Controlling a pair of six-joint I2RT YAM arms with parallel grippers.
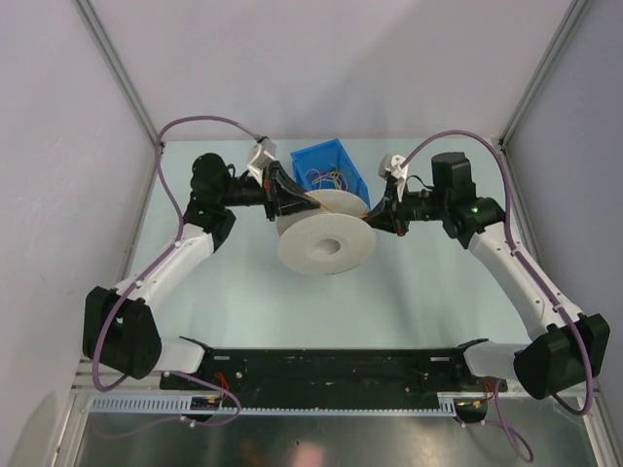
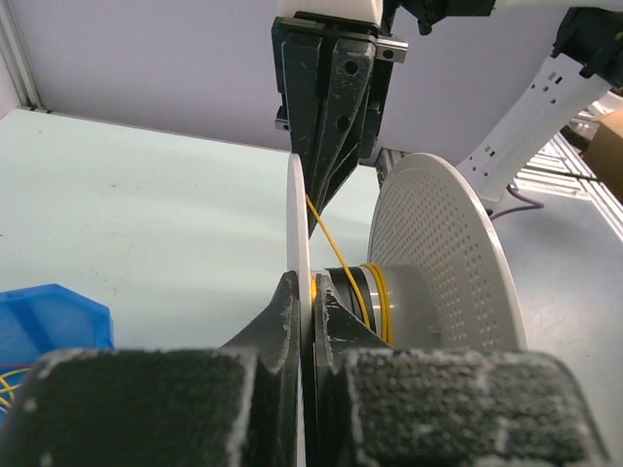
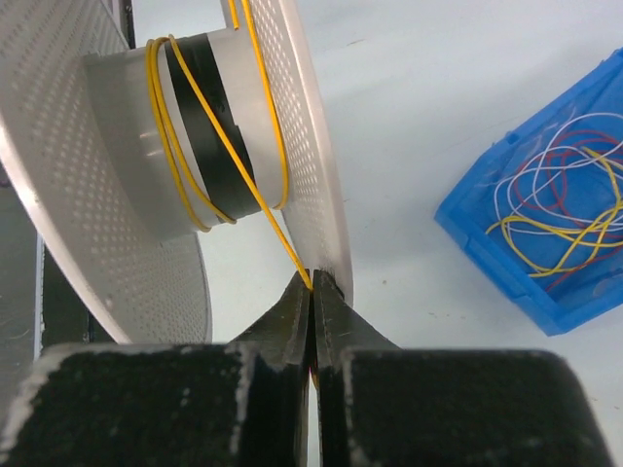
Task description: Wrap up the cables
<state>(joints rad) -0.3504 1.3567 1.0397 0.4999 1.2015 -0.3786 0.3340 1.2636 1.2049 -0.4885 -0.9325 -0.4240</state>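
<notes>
A white spool (image 1: 326, 243) with perforated flanges hangs tilted between my two grippers above the table. My left gripper (image 1: 292, 202) is shut on the edge of the spool's thin flange (image 2: 298, 214); its jaws (image 2: 310, 287) clamp the disc. My right gripper (image 1: 375, 216) is shut on a yellow cable (image 3: 282, 233). That cable runs taut from its tips (image 3: 311, 277) to the spool's hub (image 3: 185, 126), where a few yellow turns lie. In the left wrist view the yellow cable (image 2: 321, 229) rises to the right gripper (image 2: 317, 180).
A blue bin (image 1: 331, 170) stands just behind the spool at the table's back. It holds a loose tangle of yellow, white and red cables (image 3: 574, 214). A corner of the bin (image 2: 49, 321) shows in the left wrist view. White enclosure walls surround the table.
</notes>
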